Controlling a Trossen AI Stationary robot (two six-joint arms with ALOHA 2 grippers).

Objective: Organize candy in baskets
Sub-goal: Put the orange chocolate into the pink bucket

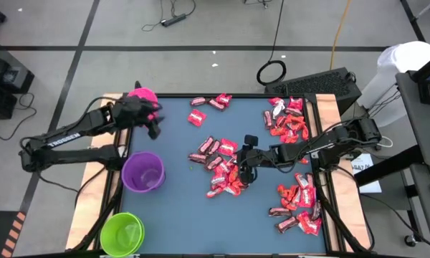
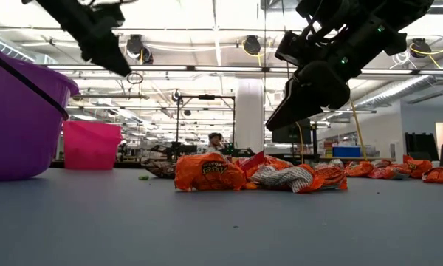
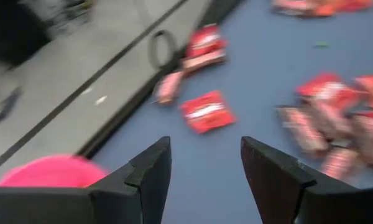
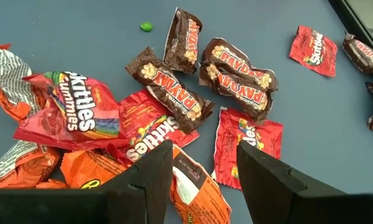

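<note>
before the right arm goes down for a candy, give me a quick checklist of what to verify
1. Right gripper jaws open and holding nothing: ok, the right wrist view shows them apart and bare.
2. Right gripper over the centre pile: ok.
3. One candy singled out between the jaws: not ok, several wrappers overlap under them in the right wrist view.
4. Left gripper jaws open and bare: ok, beside the pink basket.
5. Purple basket and green basket upright: ok.
6. Arms apart from each other: ok.
</note>
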